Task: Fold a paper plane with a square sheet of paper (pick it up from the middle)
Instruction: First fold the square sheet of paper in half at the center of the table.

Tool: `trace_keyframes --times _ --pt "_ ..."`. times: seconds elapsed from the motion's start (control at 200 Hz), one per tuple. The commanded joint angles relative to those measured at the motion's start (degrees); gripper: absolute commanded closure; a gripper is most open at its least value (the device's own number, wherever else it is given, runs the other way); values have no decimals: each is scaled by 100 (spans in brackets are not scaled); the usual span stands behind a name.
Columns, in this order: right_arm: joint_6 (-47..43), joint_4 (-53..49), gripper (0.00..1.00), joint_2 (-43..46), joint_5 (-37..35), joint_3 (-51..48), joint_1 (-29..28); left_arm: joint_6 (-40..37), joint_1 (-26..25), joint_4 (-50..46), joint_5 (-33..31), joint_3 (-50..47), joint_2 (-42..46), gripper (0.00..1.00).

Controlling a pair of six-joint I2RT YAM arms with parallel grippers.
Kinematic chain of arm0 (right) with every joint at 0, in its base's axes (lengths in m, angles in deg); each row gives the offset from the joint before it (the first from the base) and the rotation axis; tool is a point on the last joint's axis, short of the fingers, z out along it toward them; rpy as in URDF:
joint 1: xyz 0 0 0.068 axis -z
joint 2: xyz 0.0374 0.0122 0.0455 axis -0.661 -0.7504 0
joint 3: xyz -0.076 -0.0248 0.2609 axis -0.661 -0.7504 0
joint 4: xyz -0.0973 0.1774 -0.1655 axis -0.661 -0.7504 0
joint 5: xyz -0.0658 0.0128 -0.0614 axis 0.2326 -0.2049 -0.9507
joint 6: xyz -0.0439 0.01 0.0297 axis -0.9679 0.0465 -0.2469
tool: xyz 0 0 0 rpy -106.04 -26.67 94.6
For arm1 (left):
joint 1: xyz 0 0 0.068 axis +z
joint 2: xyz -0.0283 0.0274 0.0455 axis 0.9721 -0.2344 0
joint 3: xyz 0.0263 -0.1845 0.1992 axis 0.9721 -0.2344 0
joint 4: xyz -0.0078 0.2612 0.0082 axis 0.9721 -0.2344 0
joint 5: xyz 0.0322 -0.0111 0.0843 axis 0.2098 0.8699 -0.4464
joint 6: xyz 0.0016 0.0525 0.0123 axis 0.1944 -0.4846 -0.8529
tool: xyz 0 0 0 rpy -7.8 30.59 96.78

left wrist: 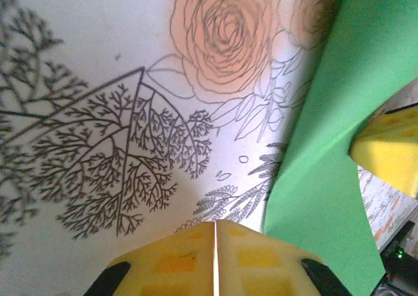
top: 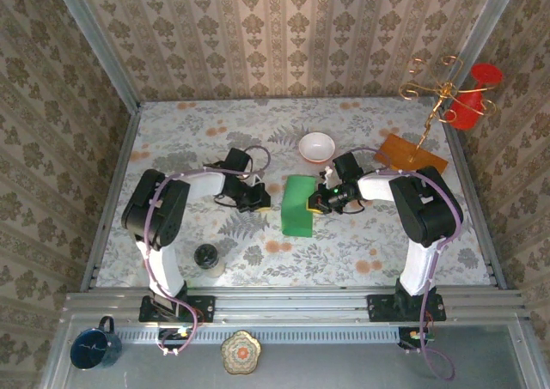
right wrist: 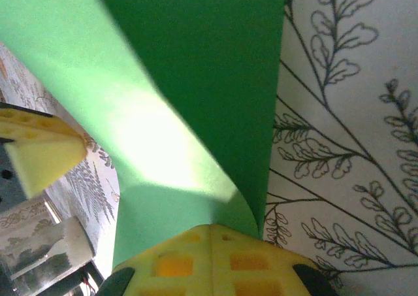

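The square sheet of paper (top: 297, 204) lies bright green at the table's middle, one side curled over the rest. In the right wrist view the paper (right wrist: 163, 126) rises from my right gripper (right wrist: 210, 229), whose jaws are shut on its edge. From above, the right gripper (top: 318, 202) sits at the sheet's right side. My left gripper (top: 255, 198) sits just off the sheet's left edge, its jaws slightly open with nothing between them (left wrist: 215, 225). The paper (left wrist: 326, 146) lies to the right of it. The paper plane is not formed.
A white bowl (top: 316, 146) stands behind the sheet. An orange-brown wooden board (top: 410, 154) with a gold wire stand (top: 438, 93) and a red cup (top: 471, 93) are at the back right. A dark jar (top: 206, 257) stands near the front left.
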Motion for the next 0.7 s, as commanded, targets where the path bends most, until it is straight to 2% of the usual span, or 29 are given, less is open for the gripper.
trace_keyframes --times 0.0,0.145,0.315,0.51,0.69 --pt "-27 -936 94 -971 -1758 -446 -44 125 -322 181 135 198 212 88" --pt "-18 -894 94 -992 -1742 -463 -60 491 -818 741 410 645 -323 88" --pt "-25 -887 94 -1011 -1740 -468 -53 656 -956 875 429 1049 -1002 88" --pt "-58 -889 94 -1011 -1758 -472 -57 558 -550 916 349 704 -1154 88" --pt "-71 -916 94 -1034 -1783 -463 -63 352 187 872 341 108 -855 88"
